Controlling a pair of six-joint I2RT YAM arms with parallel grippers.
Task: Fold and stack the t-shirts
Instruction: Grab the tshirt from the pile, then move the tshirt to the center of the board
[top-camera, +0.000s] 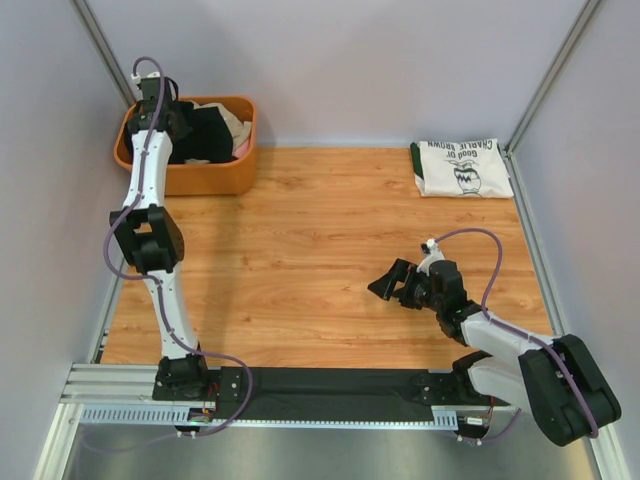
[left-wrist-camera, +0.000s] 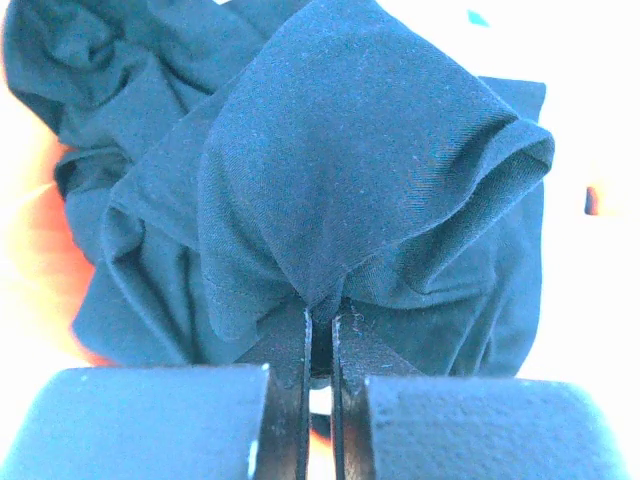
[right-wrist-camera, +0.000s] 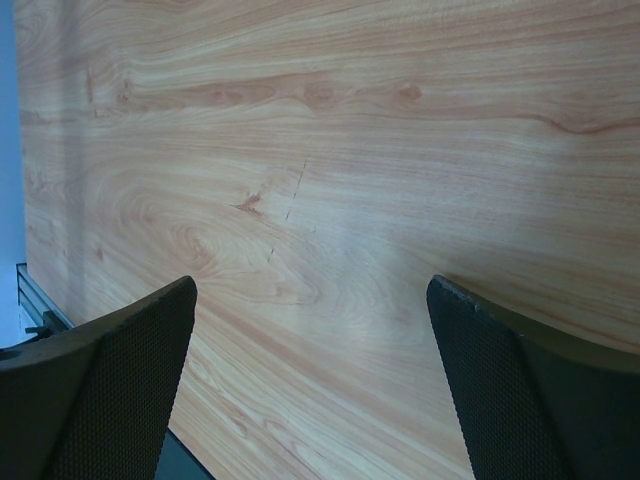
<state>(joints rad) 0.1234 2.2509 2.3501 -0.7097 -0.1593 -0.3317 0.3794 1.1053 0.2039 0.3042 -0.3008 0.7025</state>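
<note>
My left end effector (left-wrist-camera: 320, 325) pinches a thin fold of the black t-shirt (left-wrist-camera: 370, 150), the right end effector (right-wrist-camera: 310, 290) gapes empty; so small a bite may slip on lifting.

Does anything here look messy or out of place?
Only the black t-shirt and the beige and pink clothes, bunched up in the orange bin at the far left, where the left gripper pinches a fold. The white t-shirt lies neatly folded far right.

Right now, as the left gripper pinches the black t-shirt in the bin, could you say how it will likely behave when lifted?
The black t-shirt will probably hang floppy and stretch out, since it lies bunched in soft folds. The left gripper holds only a small pinch of cloth, so it may slip free.
</note>
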